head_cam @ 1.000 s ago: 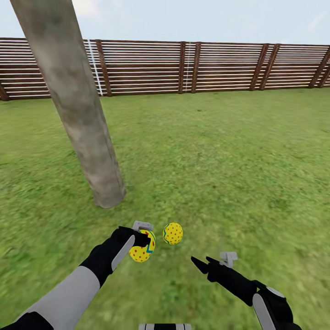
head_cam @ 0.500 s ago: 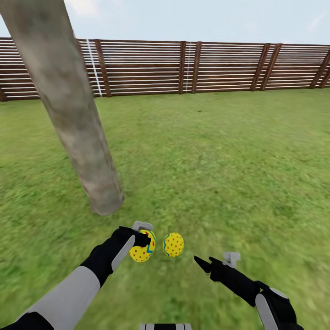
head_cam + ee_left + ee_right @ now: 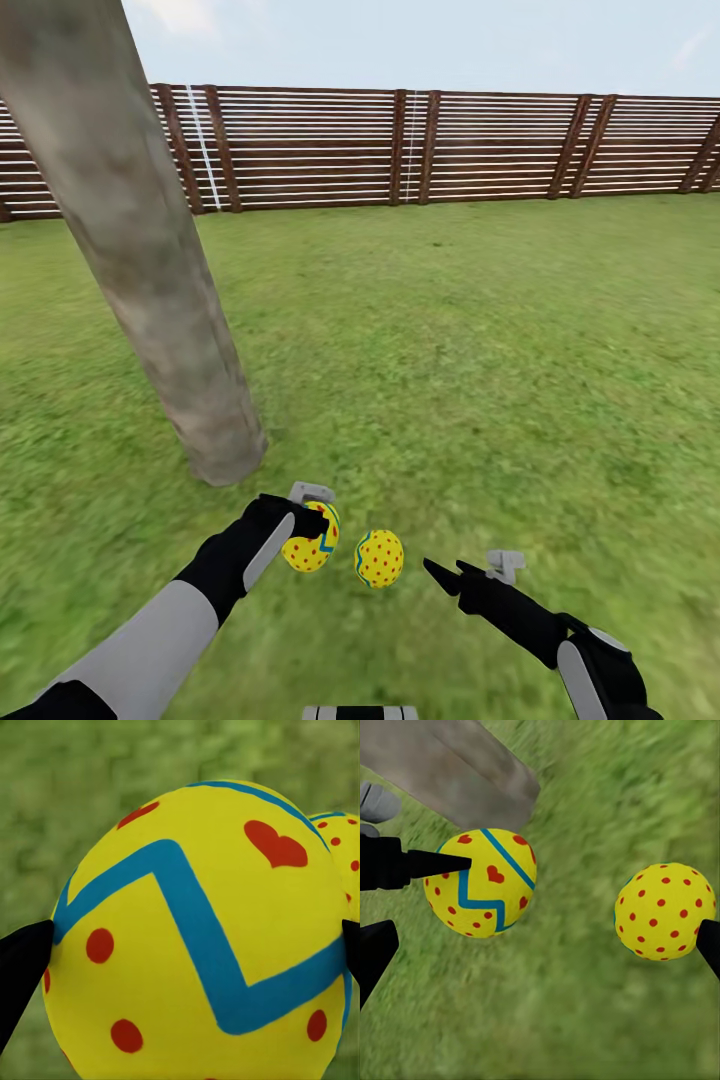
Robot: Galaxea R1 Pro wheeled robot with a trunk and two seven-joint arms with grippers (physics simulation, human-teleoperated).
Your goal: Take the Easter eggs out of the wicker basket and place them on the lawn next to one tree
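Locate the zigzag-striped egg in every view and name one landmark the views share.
Head view: zigzag-striped egg sits low and left of centre, held in the left tool.
Left wrist view: the egg looms close between the dark fingertips.
Right wrist view: the egg lies left of centre, below the tree.
Shared landmark: the dotted egg beside it.
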